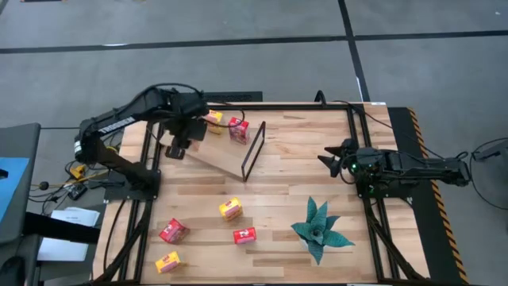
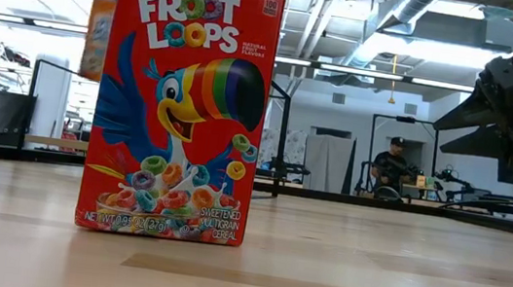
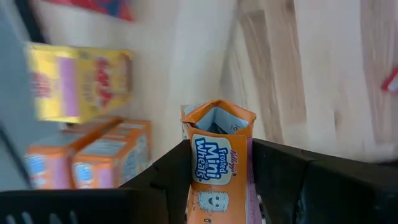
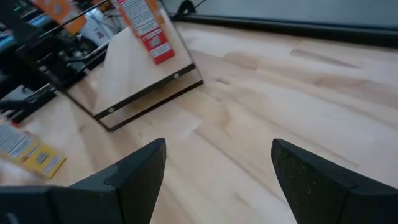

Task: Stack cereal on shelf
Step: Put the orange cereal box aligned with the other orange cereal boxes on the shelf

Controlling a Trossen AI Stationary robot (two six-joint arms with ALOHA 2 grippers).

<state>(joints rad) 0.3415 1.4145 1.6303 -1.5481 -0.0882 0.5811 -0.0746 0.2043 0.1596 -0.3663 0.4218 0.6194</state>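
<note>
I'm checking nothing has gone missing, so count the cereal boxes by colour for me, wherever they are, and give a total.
red boxes: 3
yellow boxes: 3
orange boxes: 3, one of them held in the left gripper
Total: 9

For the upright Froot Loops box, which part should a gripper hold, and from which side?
Probably the upper part of the Froot Loops box, coming from above and pinching its front and back faces: it stands upright on the table.
</note>
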